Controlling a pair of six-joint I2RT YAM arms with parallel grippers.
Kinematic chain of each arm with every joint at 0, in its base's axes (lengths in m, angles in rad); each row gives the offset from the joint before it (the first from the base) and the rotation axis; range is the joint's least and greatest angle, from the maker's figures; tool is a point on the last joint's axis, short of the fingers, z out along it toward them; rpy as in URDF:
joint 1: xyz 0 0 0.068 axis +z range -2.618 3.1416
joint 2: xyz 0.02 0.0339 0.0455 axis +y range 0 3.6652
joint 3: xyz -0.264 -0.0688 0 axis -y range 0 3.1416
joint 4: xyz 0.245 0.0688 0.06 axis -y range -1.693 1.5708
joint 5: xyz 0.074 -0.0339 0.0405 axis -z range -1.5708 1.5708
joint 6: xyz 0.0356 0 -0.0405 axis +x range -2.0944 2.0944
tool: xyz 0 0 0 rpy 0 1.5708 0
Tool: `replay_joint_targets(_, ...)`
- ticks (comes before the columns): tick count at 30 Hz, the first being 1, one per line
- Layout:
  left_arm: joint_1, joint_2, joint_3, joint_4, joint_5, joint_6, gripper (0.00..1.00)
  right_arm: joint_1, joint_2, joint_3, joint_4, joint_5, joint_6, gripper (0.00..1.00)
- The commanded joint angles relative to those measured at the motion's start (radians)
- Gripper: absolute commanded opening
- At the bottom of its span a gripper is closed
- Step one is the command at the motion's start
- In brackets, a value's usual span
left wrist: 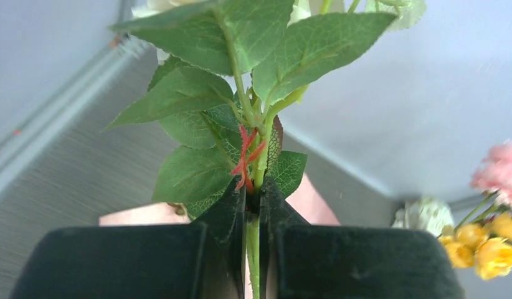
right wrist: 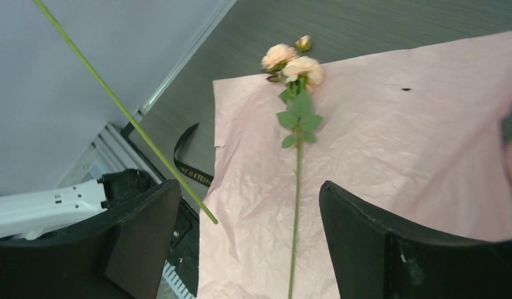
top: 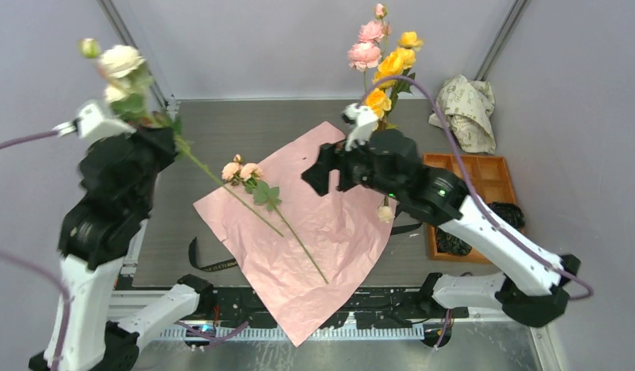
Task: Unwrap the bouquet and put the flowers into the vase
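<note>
We see the left gripper [left wrist: 252, 196] clamped on the green stem of a cream flower [top: 120, 60]. It holds the flower high at the left, heads up, with the bare stem slanting down toward the pink paper [top: 330, 224]. We cannot tell whether the stem's tip touches the sheet. The paper lies spread flat on the table [top: 222, 131], one corner hanging over the near edge. A peach flower [top: 241, 170] lies on it, heads toward the far side and stem running toward us. The right gripper [right wrist: 248, 187] hangs above the paper with its jaws wide apart and nothing between them. Behind the right arm, pink and yellow flowers [top: 388, 58] stand upright; the arm hides the vase from us. A black ribbon [top: 214, 267] lies at the paper's left edge. To the right sit an orange tray [top: 465, 157] and some crumpled printed paper [top: 465, 108].
</note>
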Motion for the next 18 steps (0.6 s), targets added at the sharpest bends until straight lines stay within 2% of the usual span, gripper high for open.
replay_joint_targets(1, 0.004, -0.132, 0.087, -0.164, -0.218, 0.049, 0.00, 0.175, 0.191, 0.191, -0.109, 0.184, -0.103, 0.87)
replay_joint_targets(7, 0.005, -0.234, 0.146, -0.300, -0.290, 0.049, 0.00, 0.200, 0.508, 0.361, -0.195, 0.209, -0.066, 0.85)
replay_joint_targets(12, 0.005, -0.251, 0.228, -0.396, -0.329, 0.085, 0.00, 0.200, 0.721, 0.471, -0.222, 0.239, -0.088, 0.82)
replay_joint_targets(13, 0.005, -0.242, 0.250, -0.420, -0.329, 0.094, 0.00, 0.200, 0.760, 0.492, -0.226, 0.242, -0.092, 0.80)
replay_joint_targets(14, 0.006, -0.217, 0.300, -0.452, -0.309, 0.119, 0.00, 0.197, 0.864, 0.558, -0.240, 0.252, -0.104, 0.77)
replay_joint_targets(18, 0.005, -0.198, 0.320, -0.460, -0.263, 0.143, 0.00, 0.186, 1.002, 0.651, -0.260, 0.261, -0.118, 0.72)
